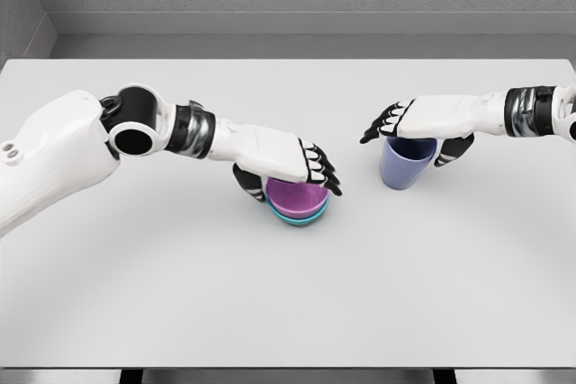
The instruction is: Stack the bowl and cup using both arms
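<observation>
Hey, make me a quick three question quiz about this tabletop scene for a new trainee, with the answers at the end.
1. True or false: the purple bowl sits inside a teal bowl.
2. Which hand is over the blue cup? A) left hand B) right hand
3. Fill in: the cup stands ____ on the table.

Key:
1. True; the teal rim shows under the purple one.
2. B; the right hand is at the cup's rim, while the left hand covers the bowls.
3. Upright.
</observation>
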